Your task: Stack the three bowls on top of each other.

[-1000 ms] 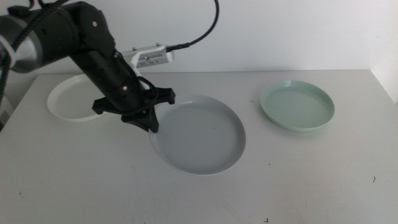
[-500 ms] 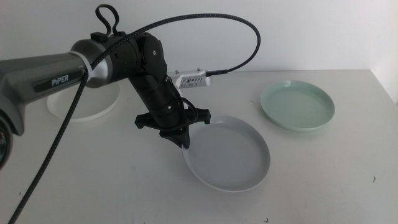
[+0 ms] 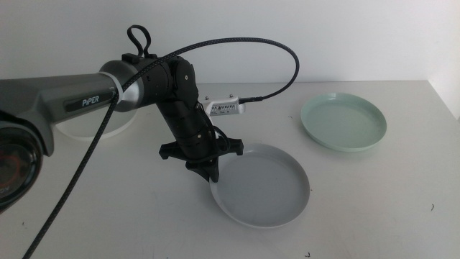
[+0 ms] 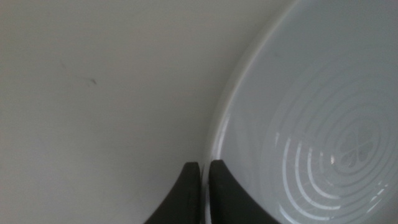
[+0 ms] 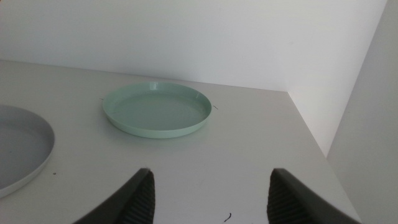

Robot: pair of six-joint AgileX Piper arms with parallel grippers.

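My left gripper point(image 3: 210, 173) is shut on the near-left rim of the pale grey-blue bowl point(image 3: 266, 183), which sits in the middle of the table. In the left wrist view its two jaws point(image 4: 204, 171) pinch that rim, with the grey-blue bowl point(image 4: 311, 124) spreading out beyond them. The mint green bowl point(image 3: 343, 122) rests at the back right, and the right wrist view shows this mint bowl point(image 5: 155, 109) too. The white bowl point(image 3: 115, 124) lies at the back left, mostly hidden behind the left arm. My right gripper point(image 5: 210, 186) stands open, held well above table height, holding nothing.
The table's right edge point(image 5: 311, 130) meets a white wall close to the mint bowl. A black cable point(image 3: 273, 50) loops above the left arm. Bare tabletop point(image 3: 108, 208) lies in front of the grey-blue bowl.
The left gripper has carried the grey-blue bowl rightward and toward the front, away from the white bowl. The arm has stretched farther across the table. The mint bowl has not moved.
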